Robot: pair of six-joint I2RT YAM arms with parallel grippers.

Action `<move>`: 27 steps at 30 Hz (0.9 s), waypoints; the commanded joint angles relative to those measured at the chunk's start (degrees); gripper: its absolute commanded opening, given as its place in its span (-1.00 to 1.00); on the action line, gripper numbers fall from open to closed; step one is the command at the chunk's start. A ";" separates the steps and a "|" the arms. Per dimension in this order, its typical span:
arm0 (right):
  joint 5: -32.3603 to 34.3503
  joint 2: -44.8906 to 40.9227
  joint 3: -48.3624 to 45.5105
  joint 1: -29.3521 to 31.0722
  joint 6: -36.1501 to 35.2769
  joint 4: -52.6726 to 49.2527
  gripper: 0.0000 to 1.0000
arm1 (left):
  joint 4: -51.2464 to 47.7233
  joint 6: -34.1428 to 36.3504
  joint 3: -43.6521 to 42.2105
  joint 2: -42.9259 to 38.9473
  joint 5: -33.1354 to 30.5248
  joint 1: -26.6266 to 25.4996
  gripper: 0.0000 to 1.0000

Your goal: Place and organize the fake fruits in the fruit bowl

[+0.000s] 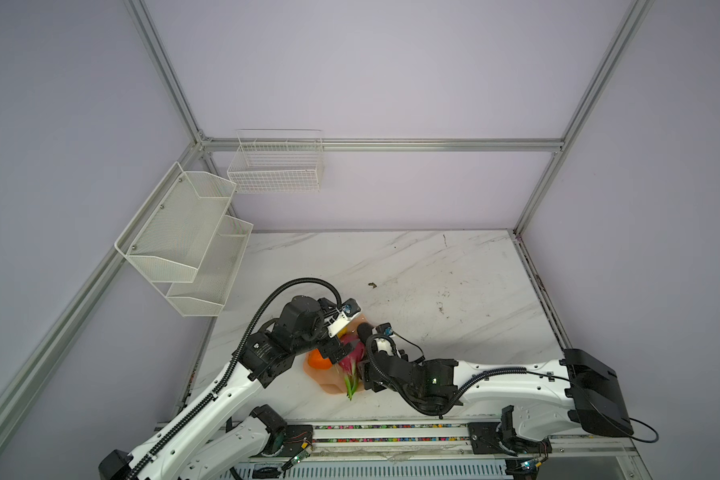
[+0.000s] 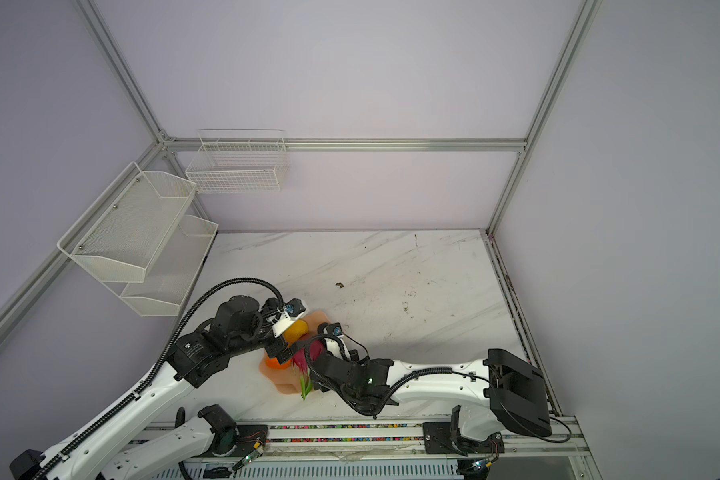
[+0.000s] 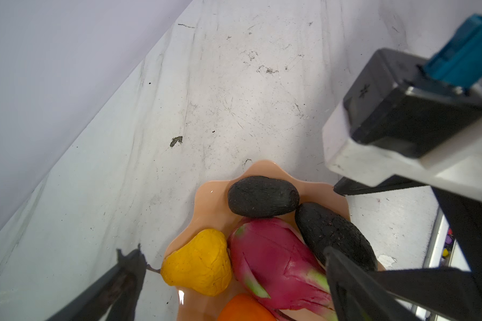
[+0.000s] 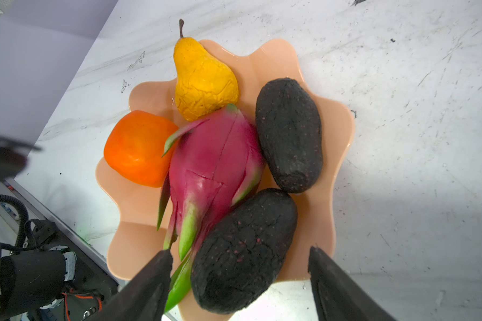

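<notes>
Fruit bowl [image 4: 342,133]: set on the marble table [image 4: 401,166] near its front edge, between the two arms in both top views. Loaded with all five fake fruits, packed close together.

Left gripper [image 3: 234,248]: poised over the left half of the bowl, jaws spread wide above the fruit.

Orange [image 4: 137,147]: at the left rim.

Pear [image 4: 203,83]: at the back, lying on its side, stem pointing out past the rim.

Dragon fruit [image 4: 214,166]: lying lengthwise through the centre, touching the orange and the base of the pear, green leafy tip reaching over the front rim.

Far black oval [image 4: 290,133]: on the right side toward the back, against the dragon fruit.

Near black oval [image 4: 242,250]: just in front of the far one, resting against the dragon fruit's leaves.

Right gripper [image 4: 240,253]: positioned low over the near black oval, jaws parted to either side of it, one finger plainly apart from its skin, the other beside the green leaves.
</notes>
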 commanded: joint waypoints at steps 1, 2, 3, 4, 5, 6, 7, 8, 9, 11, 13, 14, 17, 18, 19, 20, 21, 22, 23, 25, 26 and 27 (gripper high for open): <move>3.90 -4.58 1.65 -2.16 -1.60 -2.72 0.62 | 1.44 -0.91 -1.65 -0.81 -2.09 0.35 1.00; 3.84 -6.62 1.35 -4.15 -2.27 -3.77 0.62 | 1.63 -1.87 -1.88 -0.94 -4.37 0.39 1.00; 3.26 -8.57 0.88 -7.28 -3.32 -4.69 0.62 | 1.78 -2.34 -1.98 -0.96 -6.73 0.50 1.00; 2.69 -10.31 0.22 -10.36 -4.65 -5.06 0.63 | 1.95 -2.40 -2.17 -1.00 -8.79 0.72 1.00; 1.88 -12.30 -0.63 -14.93 -6.77 -4.93 0.68 | 2.20 -2.38 -2.40 -0.90 -11.16 1.21 1.00; 0.67 -14.01 -1.34 -20.14 -9.15 -4.58 0.72 | 2.68 -2.47 -2.77 -0.73 -13.15 2.00 1.00; -0.31 -15.40 -1.74 -24.36 -11.69 -4.03 0.75 | 3.08 -2.62 -3.00 -0.49 -14.40 2.73 1.00; -1.08 -16.61 -2.10 -28.97 -14.31 -3.39 0.84 | 3.63 -3.20 -2.94 -0.02 -15.42 3.54 1.00; -0.82 -17.39 -2.29 -32.82 -16.77 -2.75 0.94 | 4.26 -4.23 -2.70 0.48 -16.08 4.31 1.00; 0.14 -17.99 -2.96 -39.43 -20.48 -0.53 0.95 | 6.34 -7.55 -2.28 1.14 -17.22 5.28 1.00; 1.57 -18.05 -5.18 -46.49 -21.88 4.19 0.95 | 11.72 -12.62 -3.86 0.49 -19.44 5.49 1.00; 1.33 -18.35 -7.33 -50.32 -22.79 8.51 0.95 | 17.29 -15.30 -7.64 -0.54 -21.05 5.73 1.00; 1.45 -18.89 -15.46 -58.60 -24.67 23.84 0.95 | 34.56 -18.34 -19.71 -3.18 -30.30 6.20 1.00; 2.56 -18.81 -18.71 -59.89 -26.95 30.15 0.95 | 38.47 -17.72 -22.54 -3.65 -34.41 6.73 1.00; 3.89 -18.49 -21.36 -60.25 -29.79 35.50 0.95 | 40.71 -16.48 -24.33 -3.91 -37.47 7.54 1.00; 5.34 -17.63 -24.19 -60.39 -34.16 42.03 0.95 | 42.75 -14.60 -25.86 -3.83 -39.81 9.03 1.00; 6.77 -16.40 -26.02 -60.56 -37.45 46.36 0.95 | 44.84 -13.35 -27.14 -3.33 -41.54 10.81 1.00; 7.55 -15.26 -27.23 -60.50 -39.27 49.75 0.95 | 46.98 -13.36 -28.15 -2.56 -42.66 12.32 1.00; 7.59 -13.64 -28.47 -60.56 -39.41 53.20 0.95 | 49.95 -14.04 -29.10 -1.24 -42.22 14.20 1.00; 7.22 -10.16 -30.83 -60.59 -39.87 61.58 0.95 | 55.75 -15.92 -30.66 2.23 -38.80 18.13 1.00; 7.12 -7.73 -32.10 -60.68 -40.40 66.42 0.95 | 59.41 -16.49 -31.45 4.80 -37.51 20.21 1.00; 6.92 -5.40 -32.98 -60.71 -41.61 71.25 0.95 | 62.99 -16.77 -31.91 7.39 -36.74 21.94 1.00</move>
